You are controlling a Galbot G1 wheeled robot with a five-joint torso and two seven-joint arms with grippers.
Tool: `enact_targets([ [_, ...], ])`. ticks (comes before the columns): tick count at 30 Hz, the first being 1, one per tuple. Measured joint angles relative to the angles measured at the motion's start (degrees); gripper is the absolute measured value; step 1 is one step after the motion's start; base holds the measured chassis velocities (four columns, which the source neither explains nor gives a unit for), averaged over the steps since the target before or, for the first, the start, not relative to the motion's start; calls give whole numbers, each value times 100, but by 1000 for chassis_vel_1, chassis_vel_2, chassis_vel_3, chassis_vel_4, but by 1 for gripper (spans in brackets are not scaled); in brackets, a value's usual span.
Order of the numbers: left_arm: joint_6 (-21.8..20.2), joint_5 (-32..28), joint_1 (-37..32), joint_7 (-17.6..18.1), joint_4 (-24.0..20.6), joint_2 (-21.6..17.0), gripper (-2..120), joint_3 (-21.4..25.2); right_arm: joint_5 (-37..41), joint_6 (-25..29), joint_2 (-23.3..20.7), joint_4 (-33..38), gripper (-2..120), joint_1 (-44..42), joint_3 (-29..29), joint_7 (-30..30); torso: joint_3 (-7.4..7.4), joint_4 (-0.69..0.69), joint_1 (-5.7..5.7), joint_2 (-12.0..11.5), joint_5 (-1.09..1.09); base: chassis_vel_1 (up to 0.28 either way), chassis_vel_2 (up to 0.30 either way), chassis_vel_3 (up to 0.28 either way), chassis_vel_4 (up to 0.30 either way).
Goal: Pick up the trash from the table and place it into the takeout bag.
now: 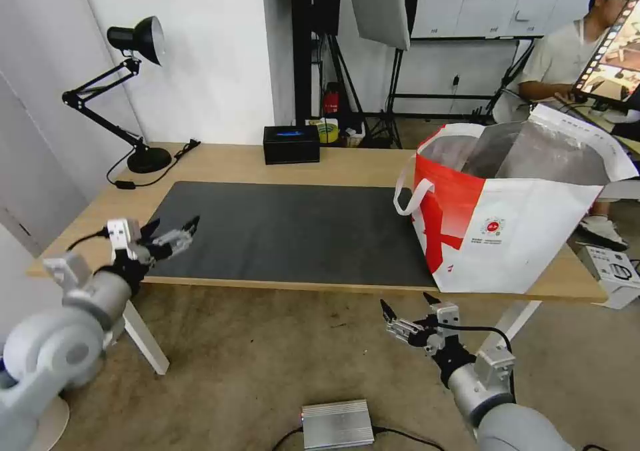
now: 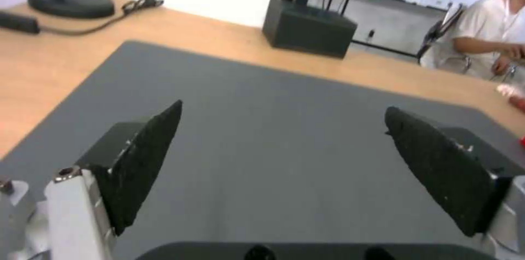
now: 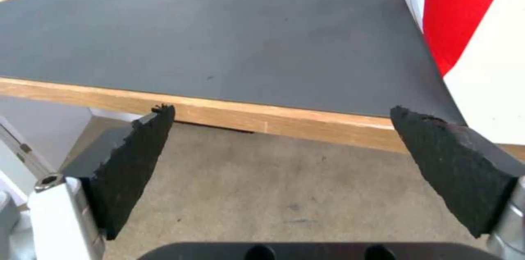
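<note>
Takeout bag stood at the right of the frame on the table. Left end effector hung released at the mat's lower-left corner, right end effector, also released, at lower center below the table edge

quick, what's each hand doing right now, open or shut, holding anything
Left hand: open, holding nothing, over the near left corner of the mat.
Right hand: open, holding nothing, below the table edge in front of the takeout bag.
</note>
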State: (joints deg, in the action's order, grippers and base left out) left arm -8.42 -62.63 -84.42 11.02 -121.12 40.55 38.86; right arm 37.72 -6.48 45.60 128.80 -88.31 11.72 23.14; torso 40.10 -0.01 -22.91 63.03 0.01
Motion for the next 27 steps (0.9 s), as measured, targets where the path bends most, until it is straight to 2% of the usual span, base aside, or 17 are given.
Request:
enact_targets([
  [3,309,484,-574,-383,83,261,100,174,0,0,0,0,100,0,0,0,0,2,1,0,0,0,0,0,0],
  [7,571,722,-875,-583,164,563,100,241,0,0,0,0,100,0,0,0,0,1,0,0,0,0,0,0,0],
  [16,674,1134,-1223,-861,214,923,100,305,0,0,0,0,100,0,0,0,0,1,0,0,0,0,0,0,0],
  [27,1026,1415,-1321,-1062,513,1081,100,202,0,0,0,0,100,0,0,0,0,1,0,0,-1,0,0,0,0],
])
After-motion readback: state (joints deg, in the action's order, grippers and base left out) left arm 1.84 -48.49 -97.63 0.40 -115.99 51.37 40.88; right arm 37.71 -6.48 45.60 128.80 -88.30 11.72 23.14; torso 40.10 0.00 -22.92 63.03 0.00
